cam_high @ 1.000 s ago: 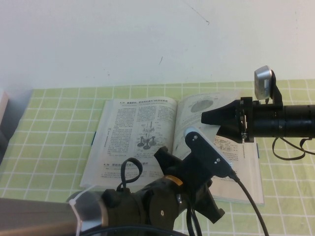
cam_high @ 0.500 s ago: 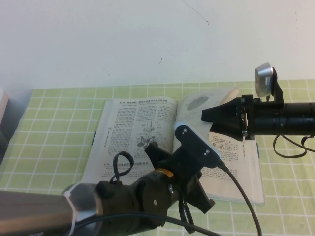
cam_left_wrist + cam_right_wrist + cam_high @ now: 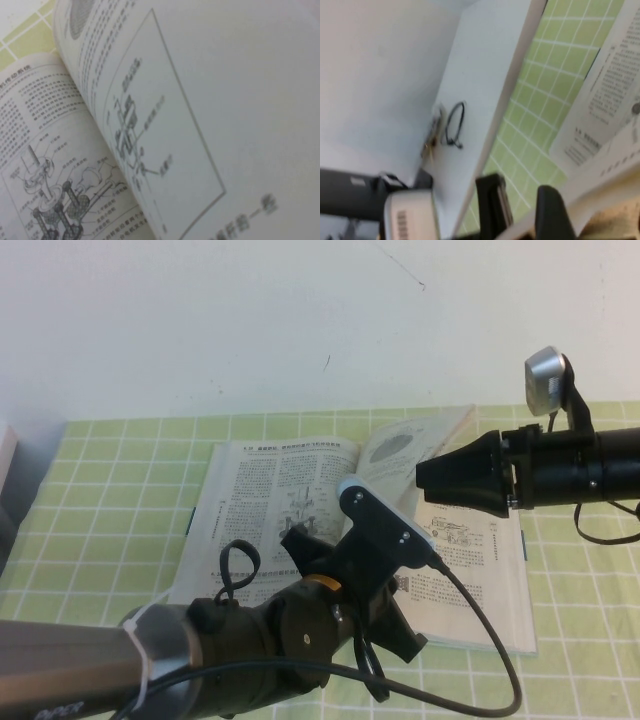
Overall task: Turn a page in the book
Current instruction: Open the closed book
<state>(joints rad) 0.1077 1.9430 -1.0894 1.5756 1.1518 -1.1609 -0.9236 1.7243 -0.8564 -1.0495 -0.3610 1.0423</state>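
The book (image 3: 300, 530) lies open on a green checked cloth (image 3: 110, 490) on the table. Its left leaf shows an upright drawing of gears and shafts. The page (image 3: 420, 445) with the round grey picture is on the right side of the book, and its far edge curls up off the pages below.

The right gripper (image 3: 425, 477) comes in from the right and sits at that lifted page. In the right wrist view its two dark fingers (image 3: 492, 200) stand a little apart, with the page's edge at them, so it looks like it pinches the page.

The left gripper (image 3: 300, 540) hangs low over the middle of the book, near the fold. Its fingers are hidden, so one cannot tell if they are apart or closed.
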